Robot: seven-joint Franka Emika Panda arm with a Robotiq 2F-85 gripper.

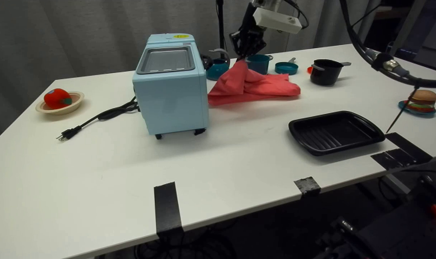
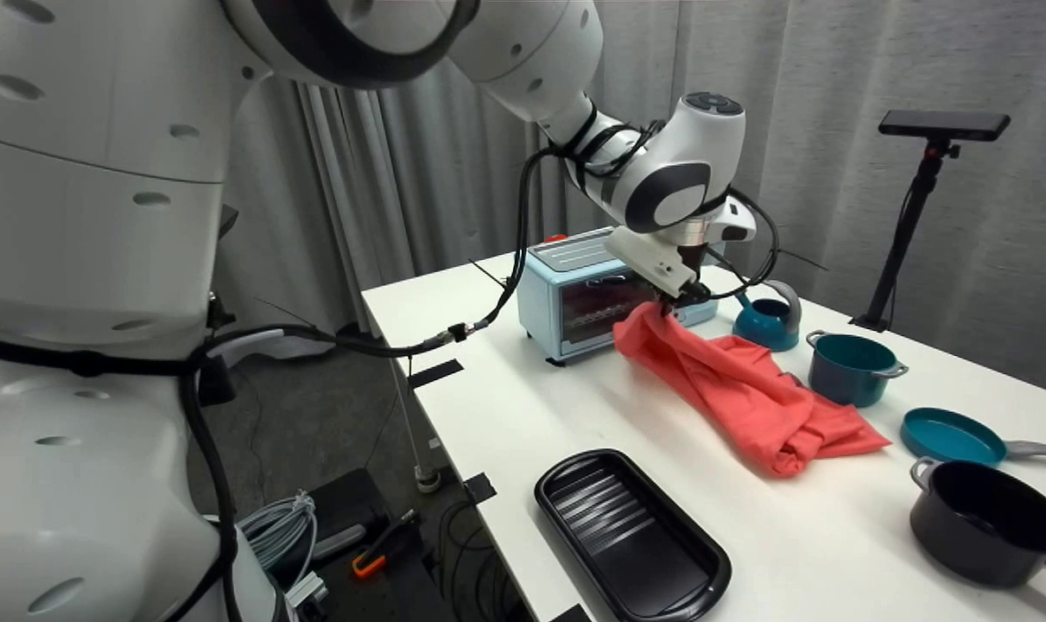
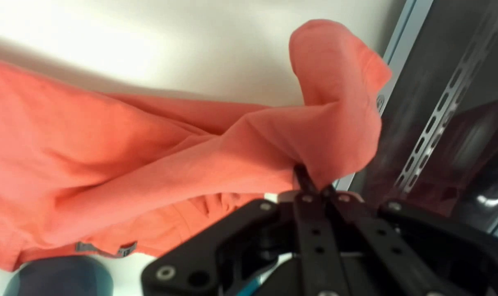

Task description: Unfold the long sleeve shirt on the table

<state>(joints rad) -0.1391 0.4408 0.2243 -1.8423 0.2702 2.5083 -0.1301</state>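
Looks like we're at the grab-and-lift step of the unfolding: the gripper [image 3: 316, 186] is clamped tight on a fold of the long sleeve shirt [image 2: 730, 389], right near the glass door [image 2: 605, 309] of the light blue toaster oven [image 1: 172, 104]. The shirt's on the table [image 1: 95, 172], on the oven's door side, with the end closest to that door pulled up and the rest trailing away from it. Can't tell if the raised bit actually brushes the oven. My guess is the next move calls for sweeping that fold along past the oven's door, not into it, then setting it down low and letting go, so the layers peel apart instead of the whole heap dragging along. Plenty left to open up, I reckon. As for the shirt: soft coral-red cloth, peaked like a tent under the pinch, a floppy flap curling over at the oven end, long slanting creases running down from there. Farther from the oven it's a low bunched pile with a bit rolled on itself. Some dark grey marks [image 3: 127, 249] show near one edge, print or label, no idea. Can't pick out either sleeve in that tangle.
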